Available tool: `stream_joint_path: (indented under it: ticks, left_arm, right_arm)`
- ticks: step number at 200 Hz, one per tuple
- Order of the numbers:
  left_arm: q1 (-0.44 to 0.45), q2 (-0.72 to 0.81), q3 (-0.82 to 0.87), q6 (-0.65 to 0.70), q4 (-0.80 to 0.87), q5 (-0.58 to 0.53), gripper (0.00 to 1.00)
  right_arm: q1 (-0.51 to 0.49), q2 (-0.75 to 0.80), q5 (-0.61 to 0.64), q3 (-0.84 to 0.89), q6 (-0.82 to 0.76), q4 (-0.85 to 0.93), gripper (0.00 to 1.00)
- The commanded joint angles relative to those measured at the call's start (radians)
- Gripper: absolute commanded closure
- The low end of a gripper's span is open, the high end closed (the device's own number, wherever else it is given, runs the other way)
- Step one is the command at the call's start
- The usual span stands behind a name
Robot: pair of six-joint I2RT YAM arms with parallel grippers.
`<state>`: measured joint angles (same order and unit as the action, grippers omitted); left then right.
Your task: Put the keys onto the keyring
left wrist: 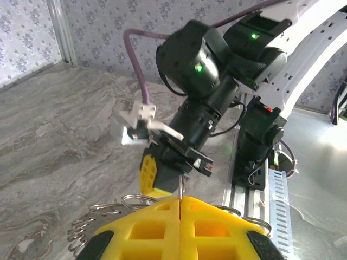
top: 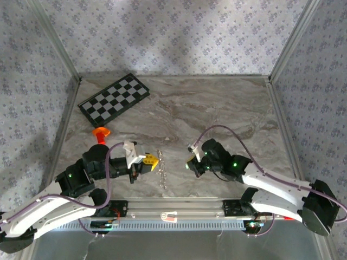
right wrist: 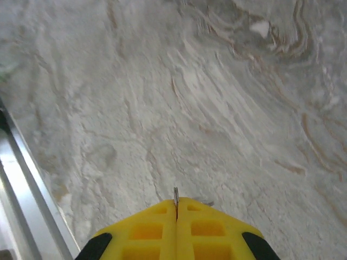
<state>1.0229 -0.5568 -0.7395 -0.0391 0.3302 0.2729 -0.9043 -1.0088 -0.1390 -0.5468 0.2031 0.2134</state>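
Left gripper (top: 155, 160) has the steadying job in this step, as I judge it, and right gripper (top: 188, 164) the threading one. The keyring (top: 161, 170) should be held dead steady with its wire offered toward the right side. The right side should bring its piece in slowly, lined up with the wire, and slide rather than push, since so thin a ring will likely twist or spring out of a pinch if it is levered. I would close the gap in a straight line and watch that the fringe of small silver keys (left wrist: 87, 230) does not snag the incoming tip. My left gripper is clenched, its yellow fingers (left wrist: 146, 227) pressed together with a thin metal edge (left wrist: 180, 188) rising from the seam. Loops of the keyring spread to either side just under the tips, so I take that edge to be the ring's own wire, gripped. From above, the keyring reads as a narrow toothed line over the tabletop (top: 227, 108), touching the left gripper's tip. My right gripper, near the keyring's other side but apart from it, is clenched too, on a metal sliver (right wrist: 175, 195) poking from its seam. Whether that is the key's blade I cannot tell.
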Motion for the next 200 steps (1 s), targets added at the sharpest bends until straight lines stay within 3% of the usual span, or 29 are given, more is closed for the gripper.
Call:
stream_joint_path:
  ticks: [1, 57, 166, 200]
  left_arm:
    - [0.006, 0.013, 0.002, 0.003, -0.040, -0.028, 1.00]
    - [0.005, 0.001, 0.009, 0.005, -0.050, -0.040, 1.00]
    - [0.005, 0.001, 0.018, 0.000, -0.059, -0.032, 1.00]
    - [0.005, 0.009, 0.019, 0.000, -0.062, -0.035, 1.00]
  right_arm:
    - [-0.022, -0.053, 0.119, -0.033, 0.028, 0.062, 1.00]
    - [-0.012, -0.177, 0.129, 0.005, 0.103, 0.003, 1.00]
    - [0.010, -0.282, 0.094, 0.021, 0.124, -0.032, 1.00]
    - [0.022, -0.287, 0.066, 0.001, 0.129, -0.003, 0.91]
